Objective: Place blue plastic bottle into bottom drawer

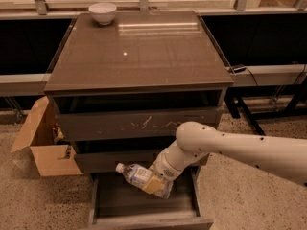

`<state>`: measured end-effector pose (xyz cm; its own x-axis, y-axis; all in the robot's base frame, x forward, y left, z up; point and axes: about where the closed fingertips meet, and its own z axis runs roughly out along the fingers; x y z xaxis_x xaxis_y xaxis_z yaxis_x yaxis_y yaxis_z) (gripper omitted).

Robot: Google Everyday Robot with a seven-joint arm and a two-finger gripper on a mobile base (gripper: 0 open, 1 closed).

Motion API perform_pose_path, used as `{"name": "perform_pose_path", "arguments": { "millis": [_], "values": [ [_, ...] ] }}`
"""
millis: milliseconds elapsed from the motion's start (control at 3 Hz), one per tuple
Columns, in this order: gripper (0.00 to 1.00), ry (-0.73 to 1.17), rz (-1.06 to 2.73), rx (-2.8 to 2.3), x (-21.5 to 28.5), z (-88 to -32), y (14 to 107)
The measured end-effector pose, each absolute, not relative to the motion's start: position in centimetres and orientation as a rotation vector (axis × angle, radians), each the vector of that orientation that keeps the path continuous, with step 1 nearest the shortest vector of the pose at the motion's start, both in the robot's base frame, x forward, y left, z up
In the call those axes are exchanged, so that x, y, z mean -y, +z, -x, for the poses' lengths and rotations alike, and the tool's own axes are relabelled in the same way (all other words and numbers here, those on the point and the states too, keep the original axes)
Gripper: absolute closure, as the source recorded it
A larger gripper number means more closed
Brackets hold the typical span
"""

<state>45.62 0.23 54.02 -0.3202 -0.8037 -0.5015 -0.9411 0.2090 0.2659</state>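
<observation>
The small clear bluish plastic bottle point(135, 173) hangs almost on its side, white cap point(119, 167) to the left, just above the open dark grey-brown bottom drawer point(120, 204). The robot's two-finger gripper point(154, 186) is closed around its lower body. It looks light and thin-walled (probably easy to squash, a bit slippery), so the firmer middle seems the best hold.
</observation>
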Motion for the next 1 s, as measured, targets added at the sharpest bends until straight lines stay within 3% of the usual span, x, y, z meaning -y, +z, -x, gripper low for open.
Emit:
{"name": "perform_pose_path", "arguments": {
  "millis": [1000],
  "values": [
    [1.00, 0.750, 1.579, -2.189, 3.2, -47.3, 41.7]
  ]
}}
